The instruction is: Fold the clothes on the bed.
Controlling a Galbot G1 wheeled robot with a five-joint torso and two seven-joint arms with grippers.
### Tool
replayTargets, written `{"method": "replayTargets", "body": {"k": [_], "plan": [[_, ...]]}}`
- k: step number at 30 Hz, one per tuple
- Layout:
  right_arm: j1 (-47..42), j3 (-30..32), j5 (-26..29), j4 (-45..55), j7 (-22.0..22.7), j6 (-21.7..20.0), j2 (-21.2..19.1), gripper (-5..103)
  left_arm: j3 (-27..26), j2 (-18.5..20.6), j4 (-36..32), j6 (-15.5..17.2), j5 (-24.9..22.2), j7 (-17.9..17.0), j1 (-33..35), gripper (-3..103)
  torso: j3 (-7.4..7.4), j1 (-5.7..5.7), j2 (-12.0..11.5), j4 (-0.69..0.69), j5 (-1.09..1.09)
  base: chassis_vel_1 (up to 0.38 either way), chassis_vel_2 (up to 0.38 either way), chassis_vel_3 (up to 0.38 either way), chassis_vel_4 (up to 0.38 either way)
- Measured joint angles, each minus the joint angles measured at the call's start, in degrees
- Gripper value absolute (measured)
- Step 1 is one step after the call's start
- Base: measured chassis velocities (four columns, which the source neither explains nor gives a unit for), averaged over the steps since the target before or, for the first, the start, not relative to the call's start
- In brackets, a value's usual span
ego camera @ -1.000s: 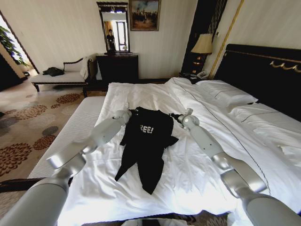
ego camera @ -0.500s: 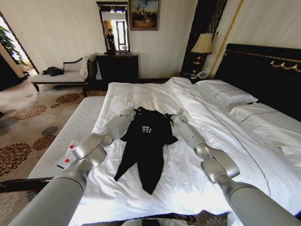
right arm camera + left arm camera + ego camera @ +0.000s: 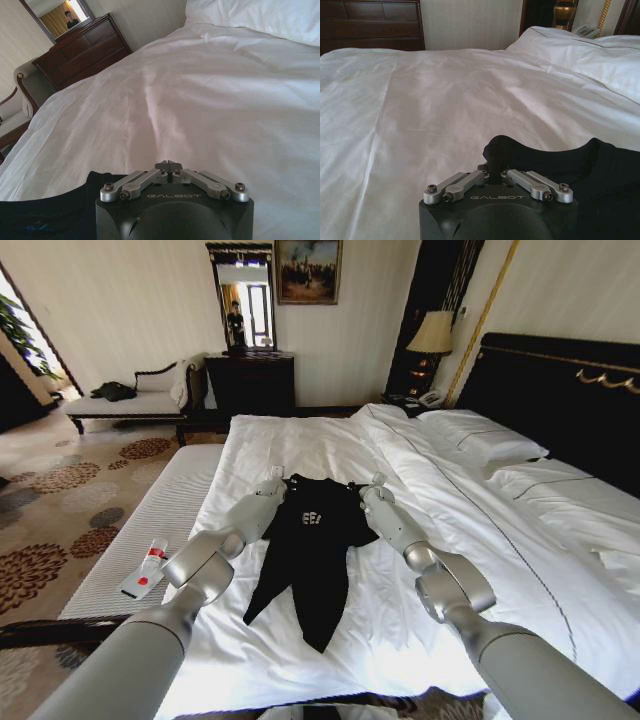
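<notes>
1. The white lettering on the black T-shirt (image 3: 310, 530) reads roughly "EE!" in the head view.
2. In the left wrist view, the left gripper (image 3: 492, 171) has its fingertips buried in a raised fold of the T-shirt (image 3: 600, 170); the tips themselves are hidden, and the shirt runs off the picture's edge.
3. In the right wrist view, the T-shirt (image 3: 47, 212) shows as a dark corner cut by the edge; its blue marking is probably print, but blurred.
4. The bed (image 3: 300, 445) is cropped at the head view's right and bottom edges.
5. The headboard (image 3: 560, 390) is cut off at the right.
</notes>
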Motion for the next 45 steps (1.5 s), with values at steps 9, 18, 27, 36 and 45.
{"method": "replayTargets", "body": {"k": [9,18,27,36,45], "plan": [[-2.0,-1.6,-2.0,2.0,0.2,0.5,-0.6,16,-2.6,-0.4,-0.3,1.9,1.8,-2.0,0.5,23,0.00,0.00,0.0,0.03,0.00,0.000,0.000,0.000,0.000],[-2.8,-3.6,-1.2,4.7,1.4,0.3,-2.1,48,-2.1,-0.3,-1.6,3.7,2.1,-1.3,1.5,56,0.00,0.00,0.0,0.04,0.00,0.000,0.000,0.000,0.000],[-5.0,-4.9,4.2,13.2,4.6,-2.0,-5.8,81,-2.2,2.0,-6.2,4.8,1.0,-4.3,2.4,88,0.00,0.00,0.0,0.05,0.00,0.000,0.000,0.000,0.000],[-13.0,-5.4,13.5,34.7,10.5,-4.8,-18.9,100,2.1,13.8,-30.3,6.6,-7.7,-13.4,8.5,100,-0.01,0.00,0.0,-0.02,-0.01,0.000,0.000,0.000,0.000],[-28.4,0.7,18.2,57.1,14.2,-6.3,-29.6,100,5.3,29.2,-52.9,6.3,-14.3,-17.0,15.2,100,-0.02,-0.02,0.0,0.07,-0.01,0.000,0.000,0.000,0.000]]}}
